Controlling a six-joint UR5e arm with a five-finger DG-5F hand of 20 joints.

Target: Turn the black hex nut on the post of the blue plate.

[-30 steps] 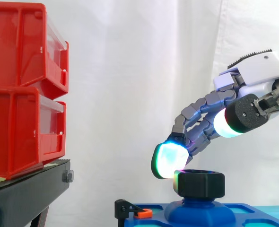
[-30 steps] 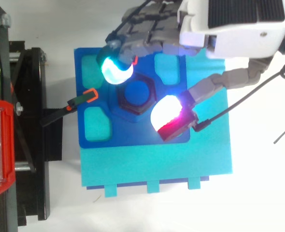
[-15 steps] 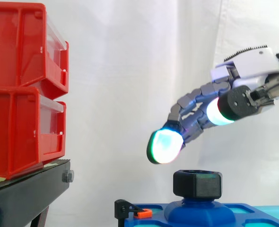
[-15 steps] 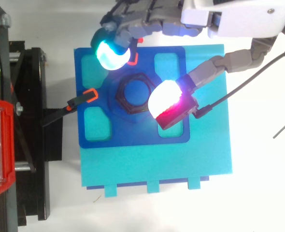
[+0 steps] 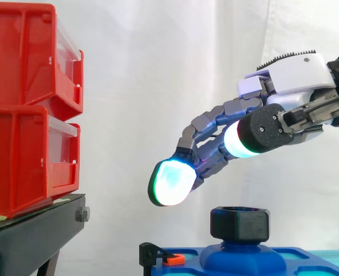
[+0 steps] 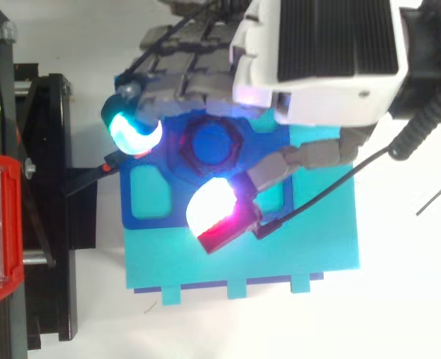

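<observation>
Side view, my hand (image 5: 293,75) above the black hex nut (image 5: 240,223), my fingers (image 5: 170,183) spread apart, clear of it, holding nothing, nut sits on the post (image 6: 209,142) of the blue plate (image 6: 153,221), below my fingers

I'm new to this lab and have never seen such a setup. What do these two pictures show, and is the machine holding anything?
It is a robot arm ending in a hand with fingers and a thumb. The glowing fingertips are the hand's own pads, not lamps. One picture is taken from the side, level with the work. The other looks straight down on the same things. Below the hand, a black hex nut sits on the post of a blue plate. At the left are red bins on a black stand. The hand holds nothing. Its fingers are relaxed and spread, and the side picture shows a gap between them and the nut.
</observation>
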